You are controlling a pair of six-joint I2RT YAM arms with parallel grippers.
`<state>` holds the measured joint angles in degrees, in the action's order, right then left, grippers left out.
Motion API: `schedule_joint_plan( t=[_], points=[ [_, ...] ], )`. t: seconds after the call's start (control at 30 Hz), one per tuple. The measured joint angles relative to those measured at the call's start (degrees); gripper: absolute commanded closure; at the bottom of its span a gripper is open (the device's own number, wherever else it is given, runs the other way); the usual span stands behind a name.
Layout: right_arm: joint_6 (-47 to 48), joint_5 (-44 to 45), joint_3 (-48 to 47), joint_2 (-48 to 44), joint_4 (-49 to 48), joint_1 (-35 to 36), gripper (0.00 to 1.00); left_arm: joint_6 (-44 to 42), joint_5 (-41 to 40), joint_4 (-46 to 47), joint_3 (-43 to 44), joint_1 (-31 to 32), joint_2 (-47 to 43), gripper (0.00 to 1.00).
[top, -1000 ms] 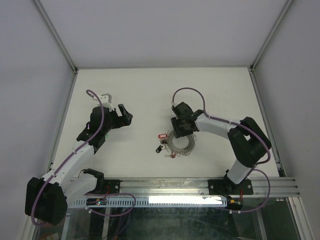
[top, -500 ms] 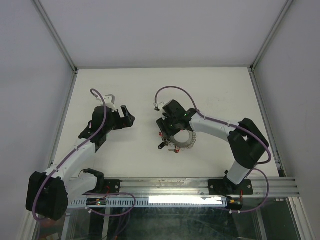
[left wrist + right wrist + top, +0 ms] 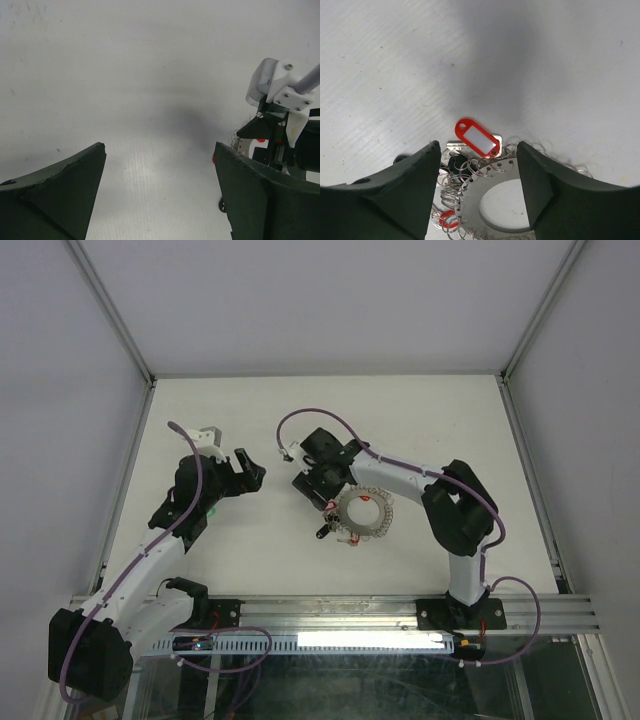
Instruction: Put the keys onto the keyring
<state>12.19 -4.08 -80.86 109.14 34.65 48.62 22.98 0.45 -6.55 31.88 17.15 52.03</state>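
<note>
Right pincer (image 3: 313, 483) hangs over the counter (image 3: 450, 420) in the top view, jaws apart and empty, at the keyring's (image 3: 385, 516) 10 o'clock edge. Left pincer (image 3: 252, 471) is also spread and empty, well apart from the ring at its 9 o'clock. The keys are too small here to sort from the clutter along the ring's left side.

Seen from the left wrist, the left pincer (image 3: 160, 147) gapes over bare counter. The other arm's wrist sits at 3 o'clock with a sliver of ring below it, too little to judge by.

Seen from the right wrist, the right pincer (image 3: 478, 146) brackets a red tag (image 3: 476, 137) lying flat at 12 o'clock of the keyring (image 3: 490, 182). A silvery blade pokes out at the tag's 9 o'clock. A dark key (image 3: 456, 162) lies at its 7 o'clock among loose wire loops.

The step looks like picking up the tagged key. The tag lies slantwise to the jaws, so a small wrist turn would square the fingers to its long sides. It lies flat, so the tips probably need to reach the counter before closing. The loops touch it, so a careless close could snag them and drag the ring. The left pincer could pin the ring.
</note>
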Motion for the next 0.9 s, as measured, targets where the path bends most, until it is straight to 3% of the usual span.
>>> schedule_joint_plan(
  t=[0.53, 0.73, 0.9],
  points=[
    [-24.7, 5.6, 6.9, -3.0, 1.6, -0.3, 0.53, 0.0, -0.4, -1.2, -0.7, 0.0, 0.7, 0.13],
    [-33.2, 10.0, 6.9, -3.8, 1.6, 0.1, 0.52, 0.0, -0.4, -1.2, -0.7, 0.0, 0.9, 0.13],
    [-34.9, 13.9, 7.9, -4.9, 1.0, 1.0, 0.54, 0.0, -0.4, -1.1, -0.8, 0.0, 1.0, 0.13]
  ],
)
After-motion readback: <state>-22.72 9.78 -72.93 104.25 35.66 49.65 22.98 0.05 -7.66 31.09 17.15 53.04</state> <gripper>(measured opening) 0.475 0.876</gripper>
